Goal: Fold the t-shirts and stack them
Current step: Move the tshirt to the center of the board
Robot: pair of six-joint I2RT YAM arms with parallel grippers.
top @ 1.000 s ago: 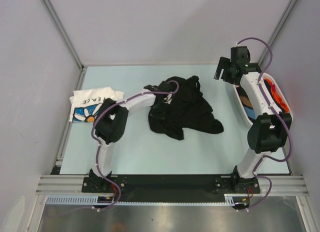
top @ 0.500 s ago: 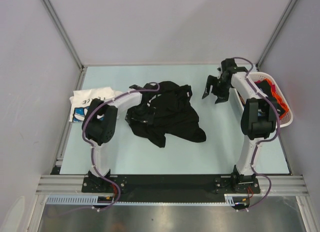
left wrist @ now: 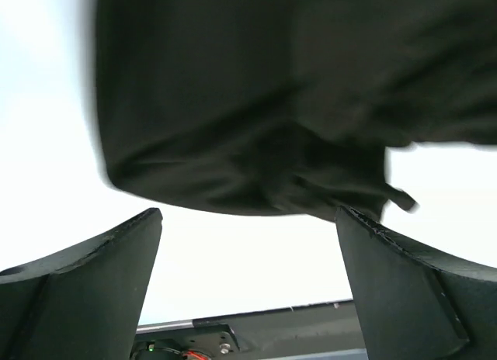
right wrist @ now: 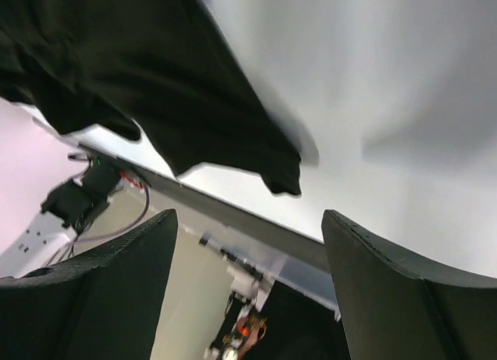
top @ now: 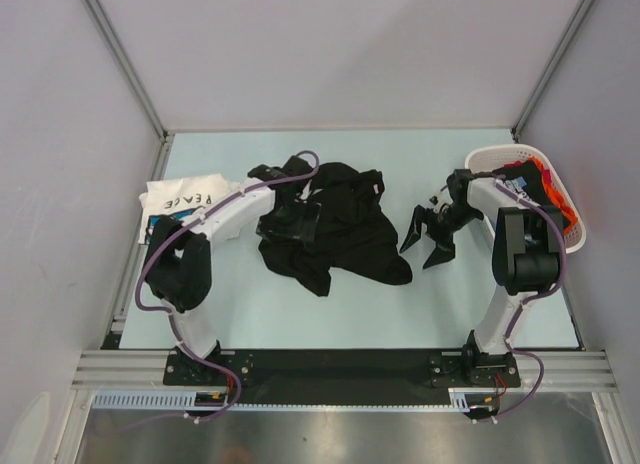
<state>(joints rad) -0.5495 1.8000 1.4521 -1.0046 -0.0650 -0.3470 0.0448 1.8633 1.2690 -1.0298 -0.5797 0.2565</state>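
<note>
Spreading centre-frame black t-shirt [top: 345, 224] | left gripper [left wrist: 248, 220], right gripper [top: 425, 241] fingers spread, empty | I'd pinch 2 opposite edges.

A white slotted plastic basket [top: 497, 152] is seen at the far right edge of a pale blue tabletop [top: 400, 304]. The table is enclosed by plain grey panels [top: 330, 54] framed in aluminium rails [top: 122, 60]. A white slotted cable duct [top: 140, 397] is fitted along the near edge.
</note>
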